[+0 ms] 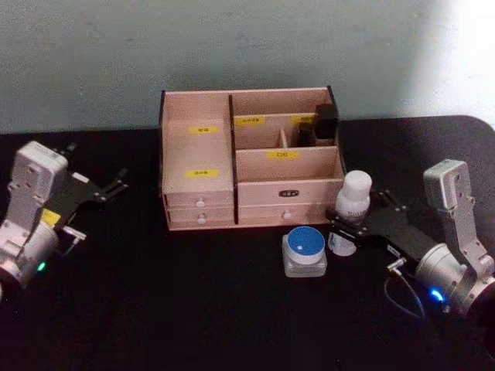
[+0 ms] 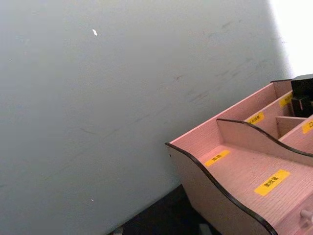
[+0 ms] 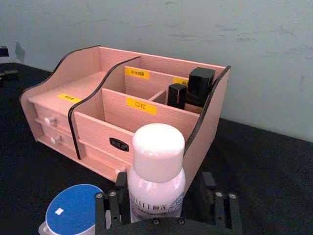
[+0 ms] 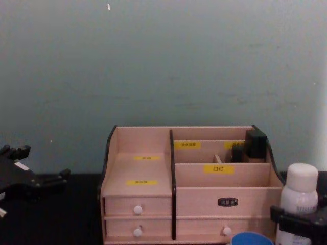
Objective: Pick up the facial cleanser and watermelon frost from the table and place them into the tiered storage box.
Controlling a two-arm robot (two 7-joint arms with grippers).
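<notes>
Right end effector sits low at the near right of the worktop, jaws spread either side of the upright white bottle, likely the facial cleanser, and not clamped. Blue-lidded jar stands just left of it. Beyond and leftward waits the tiered storage box. Left end effector is parked well apart on the left, released.

Round blue-lidded clear jar cut off by chest view's bottom edge. White plastic bottle: base hidden behind right gripper. Light wooden tiered storage box runs off the frame in left wrist view. Yellow labels: print readable on some.
</notes>
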